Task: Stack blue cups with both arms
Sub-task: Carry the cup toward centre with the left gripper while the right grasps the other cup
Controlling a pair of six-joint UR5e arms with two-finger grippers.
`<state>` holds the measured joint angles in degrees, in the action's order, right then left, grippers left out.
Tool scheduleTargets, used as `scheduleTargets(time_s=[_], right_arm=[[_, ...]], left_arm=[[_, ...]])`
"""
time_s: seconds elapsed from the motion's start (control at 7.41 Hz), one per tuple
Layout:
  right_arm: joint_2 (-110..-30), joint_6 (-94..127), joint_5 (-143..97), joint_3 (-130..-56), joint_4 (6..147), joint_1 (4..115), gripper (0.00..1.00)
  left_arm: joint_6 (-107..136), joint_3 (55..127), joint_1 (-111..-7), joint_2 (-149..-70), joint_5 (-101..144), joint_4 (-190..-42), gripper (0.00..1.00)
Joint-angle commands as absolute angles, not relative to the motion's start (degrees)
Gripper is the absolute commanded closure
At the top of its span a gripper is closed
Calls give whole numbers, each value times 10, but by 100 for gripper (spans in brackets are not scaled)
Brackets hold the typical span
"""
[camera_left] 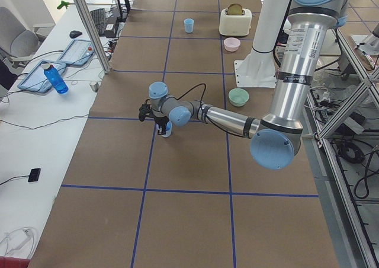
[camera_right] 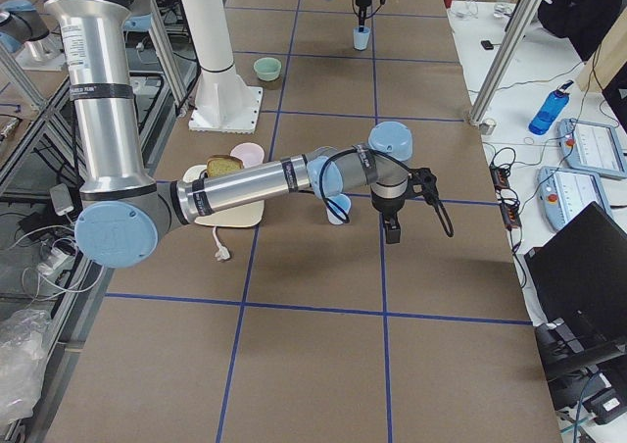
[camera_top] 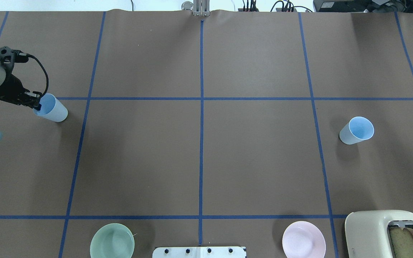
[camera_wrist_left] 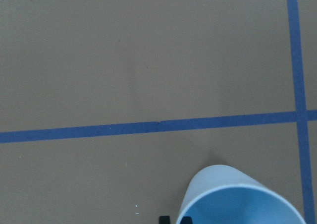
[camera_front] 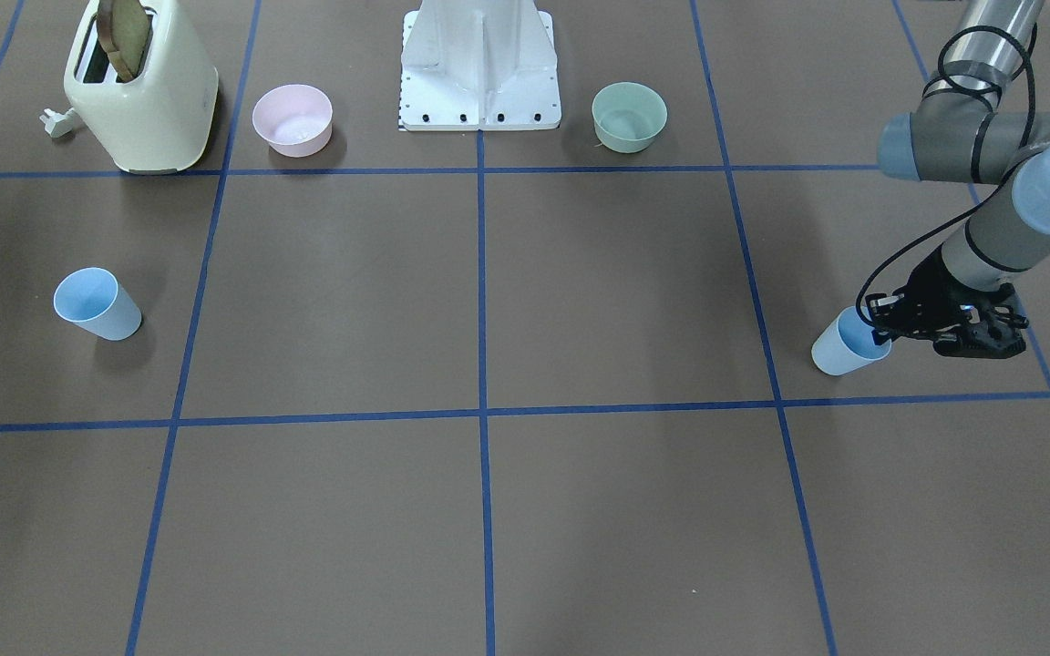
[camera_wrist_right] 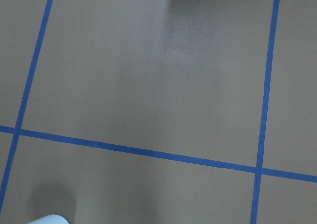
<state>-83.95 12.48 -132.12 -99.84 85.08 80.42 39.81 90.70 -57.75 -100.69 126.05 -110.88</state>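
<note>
Left blue cup (camera_wrist_left: 237, 199) close under the wrist camera, held at its rim
Left gripper (camera_top: 36, 104) has its jaws clamped on that cup's rim on the bench (camera_top: 199, 157); far right, right blue cup (camera_top: 357, 129) stands free, right gripper (camera_right: 392, 229) apart from it, jaws' state unclear.

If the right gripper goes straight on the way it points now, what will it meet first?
Probably the brown table, not the blue cup: the right gripper points down, and its wrist view shows that cup only at the lower-left corner.
</note>
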Motion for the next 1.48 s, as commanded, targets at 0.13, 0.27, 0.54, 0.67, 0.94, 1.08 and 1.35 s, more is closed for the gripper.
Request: scheduleTargets(time_s=[0.13, 0.27, 0.54, 0.67, 0.94, 1.08, 1.35], right_arm=[[-839, 130, -1322, -996, 853, 803, 0], [-840, 154, -1321, -1000, 851, 803, 0], [-849, 156, -1340, -1001, 851, 803, 0], [-857, 156, -1355, -1002, 849, 801, 0], [-860, 178, -1357, -1013, 847, 763, 0], [-860, 219, -1354, -1017, 827, 734, 0], [-860, 303, -1337, -1019, 783, 676, 0]], left_arm=[[399, 924, -578, -1012, 1290, -1102, 100], [399, 932, -580, -1014, 1309, -1093, 100], [406, 993, -581, -1077, 1308, -936, 100], [409, 1023, -581, -1110, 1306, -863, 100], [460, 1032, -577, -1163, 1304, -816, 100], [498, 1033, -557, -1184, 1303, -815, 100], [561, 1026, -507, -1216, 1300, -816, 100]])
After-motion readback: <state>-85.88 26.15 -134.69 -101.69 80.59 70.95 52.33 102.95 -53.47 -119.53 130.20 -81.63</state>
